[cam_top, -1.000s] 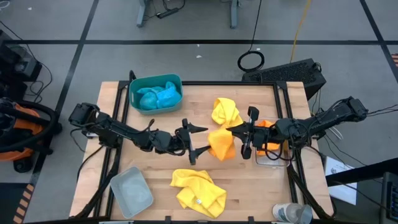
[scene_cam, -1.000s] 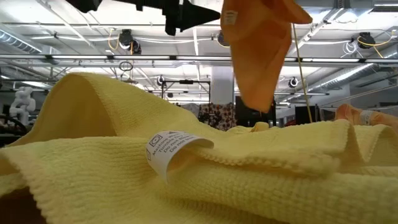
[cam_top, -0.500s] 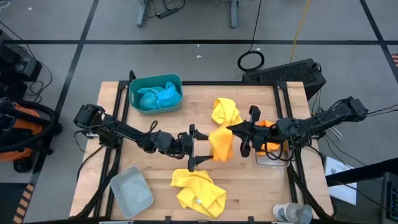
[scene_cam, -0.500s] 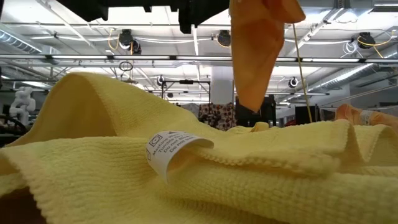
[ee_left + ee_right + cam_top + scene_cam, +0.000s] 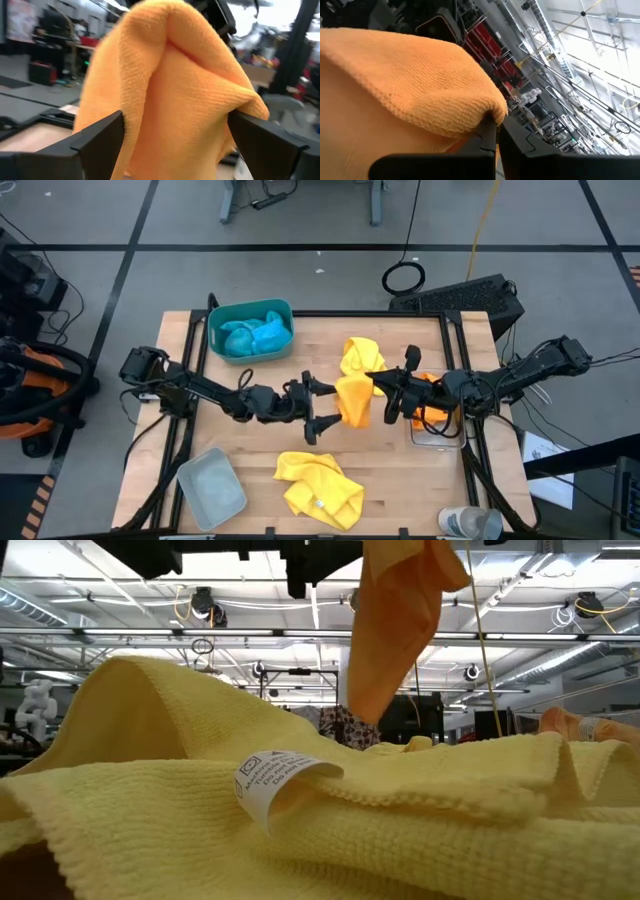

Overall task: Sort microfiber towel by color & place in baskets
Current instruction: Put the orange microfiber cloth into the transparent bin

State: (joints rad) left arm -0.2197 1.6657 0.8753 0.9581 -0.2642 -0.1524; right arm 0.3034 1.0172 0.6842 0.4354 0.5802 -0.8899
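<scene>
Bright overhead light, blurred wrist views.

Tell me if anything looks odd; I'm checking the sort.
One oddity: the right gripper holds an orange towel in mid-air, while the open left gripper flanks it. Otherwise nothing stands out.

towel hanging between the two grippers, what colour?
Orange. The hanging towel shows best in the left wrist view, where it fills the picture; the right gripper pinches it.

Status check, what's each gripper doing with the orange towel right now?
Right gripper shut on orange towel, hanging mid-table. Left gripper open, fingers either side of it. Nothing in the way.
</scene>
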